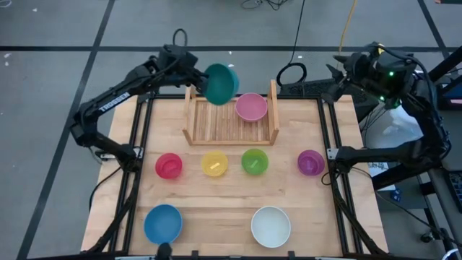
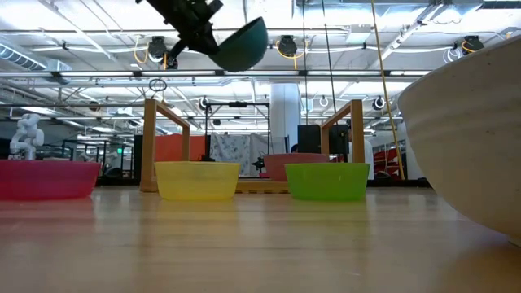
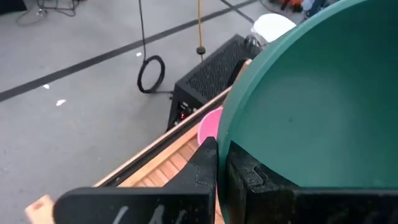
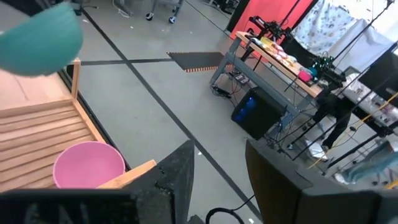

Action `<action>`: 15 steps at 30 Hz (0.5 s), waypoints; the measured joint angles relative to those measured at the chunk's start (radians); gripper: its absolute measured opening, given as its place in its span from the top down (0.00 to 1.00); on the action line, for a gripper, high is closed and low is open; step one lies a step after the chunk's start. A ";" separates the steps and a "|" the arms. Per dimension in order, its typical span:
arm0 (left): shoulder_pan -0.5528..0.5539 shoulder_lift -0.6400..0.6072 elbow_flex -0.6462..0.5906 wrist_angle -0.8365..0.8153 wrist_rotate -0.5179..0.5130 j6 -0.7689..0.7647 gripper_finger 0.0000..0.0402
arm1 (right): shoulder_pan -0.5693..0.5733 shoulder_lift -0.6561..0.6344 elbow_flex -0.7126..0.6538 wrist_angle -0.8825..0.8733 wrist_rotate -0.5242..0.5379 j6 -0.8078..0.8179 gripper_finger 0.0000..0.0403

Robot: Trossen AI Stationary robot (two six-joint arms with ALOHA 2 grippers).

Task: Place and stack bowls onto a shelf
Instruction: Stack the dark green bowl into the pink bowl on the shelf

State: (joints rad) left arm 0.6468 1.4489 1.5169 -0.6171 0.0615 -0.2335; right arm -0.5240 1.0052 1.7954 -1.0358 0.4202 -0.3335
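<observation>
The teal green bowl (image 1: 221,83), tilted and held aloft upper centre of the high view, hangs over the shelf (image 1: 229,124)'s empty left half, the pink bowl (image 1: 251,107) seated right. The left gripper (image 1: 196,78) pinches its rim; the right gripper (image 4: 219,171), fingers apart, waits upper right.

overhead, table-level, both wrists share shelf (image 1: 231,115)

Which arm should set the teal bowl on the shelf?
Left. Its gripper already holds the teal bowl above the shelf, beside the pink bowl. The right gripper waits off the table, holding nothing.
</observation>
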 joint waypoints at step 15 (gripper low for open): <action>-0.068 0.142 0.000 0.135 0.104 0.028 0.98 | 0.000 -0.100 0.000 -0.138 -0.005 0.064 0.73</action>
State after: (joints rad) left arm 0.5793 1.5912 1.5169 -0.4824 0.1652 -0.2052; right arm -0.5240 0.9050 1.7954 -1.1742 0.4152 -0.2691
